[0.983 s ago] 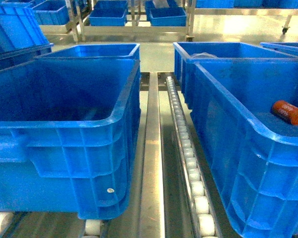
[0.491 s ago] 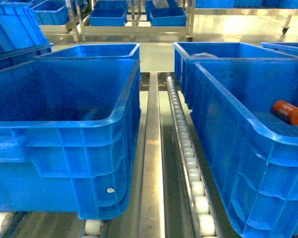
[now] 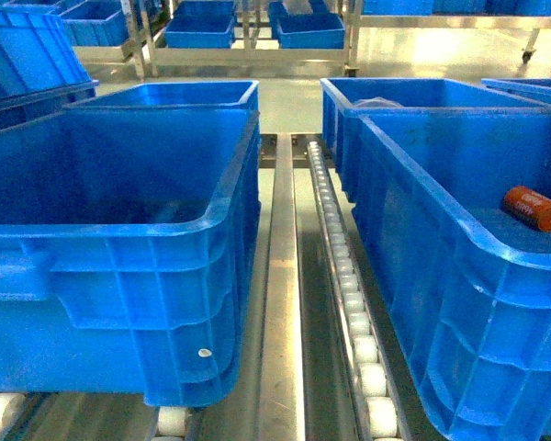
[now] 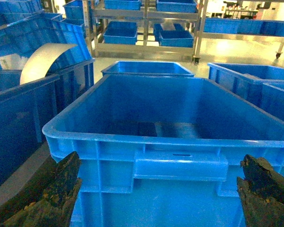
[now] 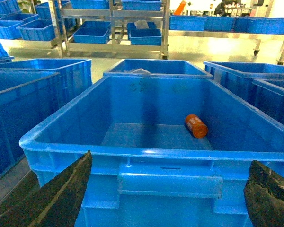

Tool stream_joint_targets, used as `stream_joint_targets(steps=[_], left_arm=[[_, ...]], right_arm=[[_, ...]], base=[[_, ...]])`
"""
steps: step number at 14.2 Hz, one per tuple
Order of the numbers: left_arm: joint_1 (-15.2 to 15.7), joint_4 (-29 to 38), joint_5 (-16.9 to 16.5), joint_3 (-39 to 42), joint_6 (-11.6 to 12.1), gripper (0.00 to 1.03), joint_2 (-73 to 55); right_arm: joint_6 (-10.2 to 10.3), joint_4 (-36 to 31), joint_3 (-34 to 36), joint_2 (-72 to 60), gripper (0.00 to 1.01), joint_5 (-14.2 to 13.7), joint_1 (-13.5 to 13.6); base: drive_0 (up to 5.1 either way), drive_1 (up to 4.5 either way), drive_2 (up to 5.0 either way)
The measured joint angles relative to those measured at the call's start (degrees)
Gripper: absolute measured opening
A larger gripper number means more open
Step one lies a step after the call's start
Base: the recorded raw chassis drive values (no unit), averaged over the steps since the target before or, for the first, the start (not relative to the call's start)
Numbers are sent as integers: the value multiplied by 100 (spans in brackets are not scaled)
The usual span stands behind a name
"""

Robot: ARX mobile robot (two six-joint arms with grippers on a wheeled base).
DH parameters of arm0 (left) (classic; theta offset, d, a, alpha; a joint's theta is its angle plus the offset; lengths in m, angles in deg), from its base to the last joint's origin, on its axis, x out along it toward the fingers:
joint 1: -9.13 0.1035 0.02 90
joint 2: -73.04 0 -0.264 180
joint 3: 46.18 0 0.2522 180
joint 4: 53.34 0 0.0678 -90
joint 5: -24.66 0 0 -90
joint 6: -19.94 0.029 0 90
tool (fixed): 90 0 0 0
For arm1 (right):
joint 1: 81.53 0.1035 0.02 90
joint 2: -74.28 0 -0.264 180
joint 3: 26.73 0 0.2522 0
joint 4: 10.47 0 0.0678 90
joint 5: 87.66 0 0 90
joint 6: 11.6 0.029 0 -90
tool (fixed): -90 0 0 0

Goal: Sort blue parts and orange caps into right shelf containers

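I've got both arms parked low in front of the crates; my left gripper [image 4: 158, 198] sits spread wide with nothing between its fingers [image 4: 52, 198], facing the near wall of the left blue crate [image 4: 180, 163], which shows only bare floor inside. My right gripper [image 5: 168, 198] is just as wide apart and holds nothing, squared up to the near rim of the right shelf container [image 5: 170, 156]. One orange cap [image 5: 196, 126] lies on its side on that crate's floor, toward the far right corner, up against the right wall. From the head camera the same cap [image 3: 534, 208] shows at the right edge inside the right crate [image 3: 459, 276], the left crate [image 3: 147, 276] across the steel rail [image 3: 281, 303] and roller track [image 3: 349, 303] between them; neither gripper shows there
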Motion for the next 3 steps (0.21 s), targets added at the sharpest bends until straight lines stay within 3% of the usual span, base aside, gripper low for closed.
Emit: stream_joint_targets(steps=[3], left_arm=[[0,0,0,0,0,98,0]], right_arm=[[0,0,0,0,98,0,0]], base=[[0,0,0]])
